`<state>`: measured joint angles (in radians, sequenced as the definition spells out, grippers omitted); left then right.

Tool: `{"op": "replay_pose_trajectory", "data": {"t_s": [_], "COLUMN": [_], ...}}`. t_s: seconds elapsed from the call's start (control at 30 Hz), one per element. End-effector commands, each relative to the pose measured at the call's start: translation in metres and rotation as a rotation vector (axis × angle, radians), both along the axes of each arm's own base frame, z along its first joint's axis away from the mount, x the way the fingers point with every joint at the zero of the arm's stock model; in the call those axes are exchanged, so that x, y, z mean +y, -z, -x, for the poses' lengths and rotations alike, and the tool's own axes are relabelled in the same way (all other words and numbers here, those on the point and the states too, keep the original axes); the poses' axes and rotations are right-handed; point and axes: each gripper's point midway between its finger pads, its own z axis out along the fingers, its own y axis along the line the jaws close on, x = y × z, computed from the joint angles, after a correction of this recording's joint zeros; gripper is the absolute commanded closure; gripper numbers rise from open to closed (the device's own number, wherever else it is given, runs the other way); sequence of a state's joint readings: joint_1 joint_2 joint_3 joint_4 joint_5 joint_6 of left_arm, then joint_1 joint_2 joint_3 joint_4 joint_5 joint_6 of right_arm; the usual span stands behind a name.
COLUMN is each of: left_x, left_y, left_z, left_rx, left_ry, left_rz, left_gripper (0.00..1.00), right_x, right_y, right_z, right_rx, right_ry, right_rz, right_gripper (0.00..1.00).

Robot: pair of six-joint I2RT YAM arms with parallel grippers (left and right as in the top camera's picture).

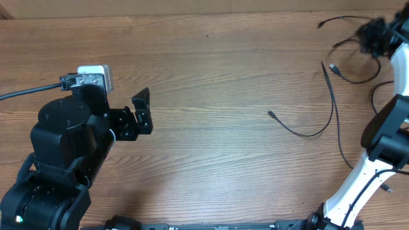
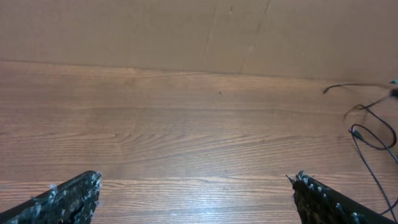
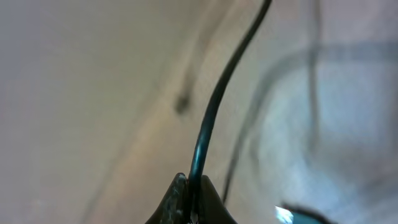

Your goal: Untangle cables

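Note:
Thin black cables (image 1: 332, 96) lie at the right of the wooden table, one ending in a small plug (image 1: 271, 114) near the middle, others looping at the far right. My right gripper (image 1: 372, 35) is at the far right corner, shut on a black cable (image 3: 214, 106) that runs up from between its fingertips (image 3: 193, 186) in the blurred right wrist view. My left gripper (image 1: 142, 112) is open and empty at the left of the table. Its fingers (image 2: 196, 193) frame bare wood in the left wrist view. The cable loops (image 2: 370, 130) show far to the right there.
A white wrist camera (image 1: 94, 76) with a black cord (image 1: 29, 91) is mounted on the left arm. A cardboard wall (image 2: 186, 31) runs along the table's far edge. The right arm's white base (image 1: 358, 185) stands at the front right.

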<state>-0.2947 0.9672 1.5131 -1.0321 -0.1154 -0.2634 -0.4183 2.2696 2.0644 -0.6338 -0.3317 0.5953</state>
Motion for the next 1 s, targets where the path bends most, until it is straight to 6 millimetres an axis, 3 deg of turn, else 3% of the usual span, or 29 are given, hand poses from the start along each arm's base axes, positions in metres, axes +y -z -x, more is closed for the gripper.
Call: {"op": "replay_pose_trajectory", "data": {"t_s": [0.0,0.13,0.3,0.37,0.53,0.6,0.8,0.9,0.97], "left_x": [-0.003,-0.004,-0.005,-0.006,-0.009,-0.011,-0.019,-0.021,-0.021], "left_y": [0.001,-0.002,-0.004,-0.001,0.004,0.008,0.016,0.004,-0.007], "left_z": [0.0,-0.001,-0.005,-0.008,-0.017,-0.024,-0.036,-0.04,-0.039], "left_rx": [0.005,-0.006,-0.013,-0.003,0.017,0.032,0.06,0.011,-0.02], "left_ry": [0.008,0.0,0.0,-0.004,-0.011,-0.009,0.006,0.014,0.016], "left_rz": [0.015,0.035,0.039,0.043,0.05,0.047,0.052,0.069,0.077], "left_gripper": [0.0,0.01,0.0,0.0,0.0,0.0,0.0,0.0,0.0], "right_x": [-0.031,-0.058,-0.081,-0.092,-0.097,-0.091,-0.08,-0.081,-0.083], "right_y": [-0.06,-0.102,-0.135,-0.156,-0.199,-0.214,-0.208,-0.178,-0.148], "right_z": [-0.011,-0.011,-0.008,-0.005,-0.002,-0.008,-0.018,-0.024,-0.028], "right_rx": [-0.107,-0.159,-0.207,-0.24,-0.33,-0.384,-0.392,-0.332,-0.267], "right_ry": [0.028,0.097,0.154,0.171,0.186,0.174,0.154,0.14,0.133], "right_rz": [0.183,0.331,0.433,0.503,0.558,0.569,0.568,0.544,0.531], "right_gripper": [0.96,0.96,0.96,0.96,0.96,0.96,0.96,0.96,0.96]}}
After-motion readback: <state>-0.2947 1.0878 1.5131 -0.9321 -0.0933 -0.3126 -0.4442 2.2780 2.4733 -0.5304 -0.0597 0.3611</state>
